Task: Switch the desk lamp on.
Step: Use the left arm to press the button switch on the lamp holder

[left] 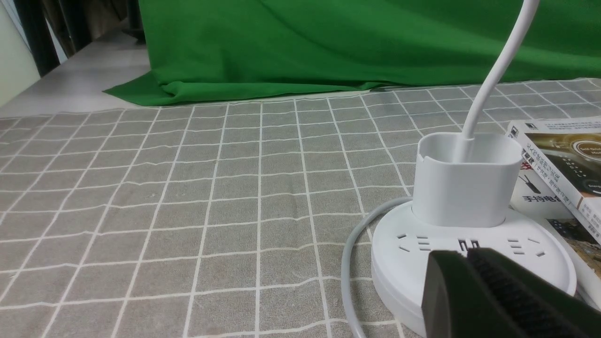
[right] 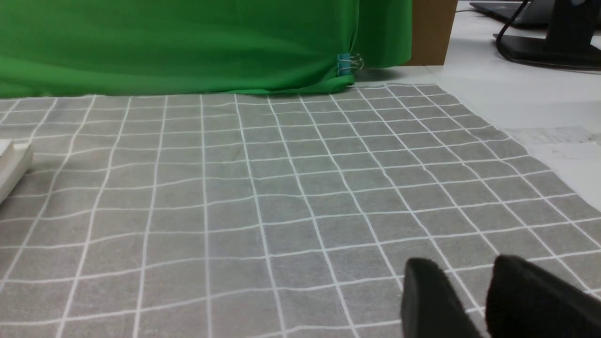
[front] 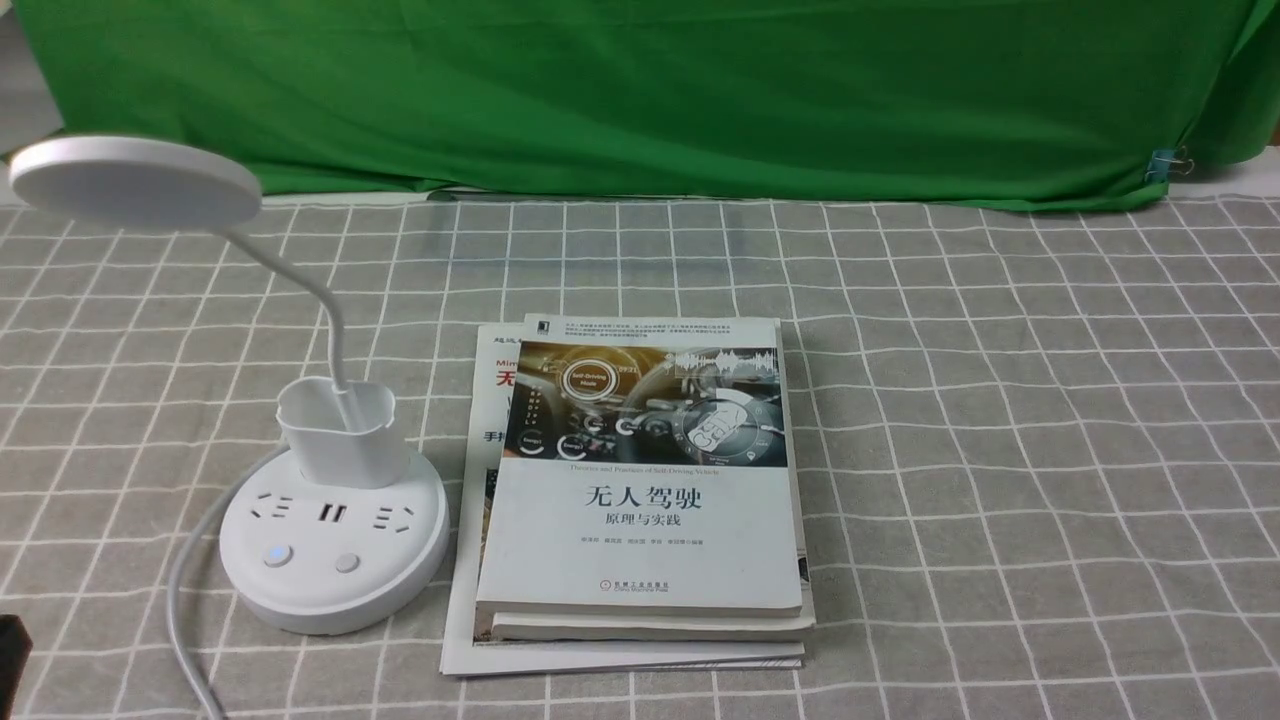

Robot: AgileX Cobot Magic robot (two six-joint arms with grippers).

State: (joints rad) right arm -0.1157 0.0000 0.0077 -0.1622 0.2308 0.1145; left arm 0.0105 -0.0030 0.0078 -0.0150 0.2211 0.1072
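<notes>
The white desk lamp (front: 333,545) stands at the left of the table, with its flat disc head (front: 135,180) raised on a thin bent neck above a small cup (front: 340,430). Two round buttons (front: 277,556) sit on the front of the base. My left gripper (left: 465,254) is shut with nothing in it, and its black fingers hide the near part of the lamp base (left: 469,244). In the front view only a dark bit of it shows at the lower left edge (front: 12,650), apart from the base. My right gripper (right: 462,270) hangs open over bare cloth, far from the lamp.
A stack of books (front: 640,490) lies just right of the lamp base. The lamp's grey cord (front: 190,590) curves off the base toward the front left. Green cloth (front: 640,90) hangs at the back, over the grey checked tablecloth (front: 1000,450).
</notes>
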